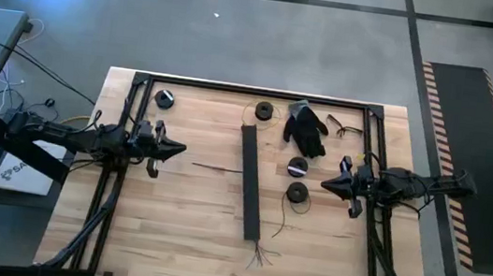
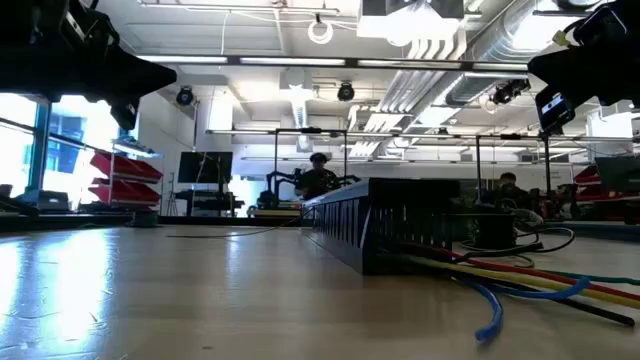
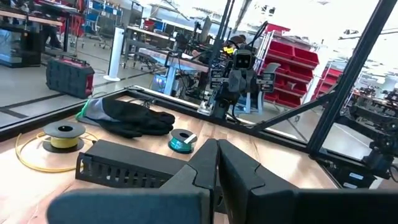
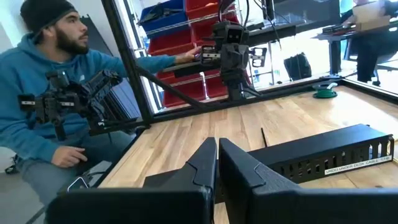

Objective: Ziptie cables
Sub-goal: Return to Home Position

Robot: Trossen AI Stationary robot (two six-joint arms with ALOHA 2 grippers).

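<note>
Coloured cables (image 1: 260, 253) far from fingers (image 3: 196, 171)

1. The cables (image 1: 260, 252) sit almost wholly hidden inside the black duct (image 1: 250, 181). Only their loose ends poke out, too thin in the high view to count.
2. In the low view those ends run off the right edge, and the duct blocks whatever lies behind it.
3. There the left arm (image 2: 75, 55) and right arm (image 2: 590, 45) are dark shapes cut by the top edge.
4. The left gripper (image 3: 216, 148) covers part of the duct in its wrist view; the right gripper (image 4: 216, 144) does likewise.
5. A person (image 4: 56, 87) is cut by the right wrist view's left edge.
</note>
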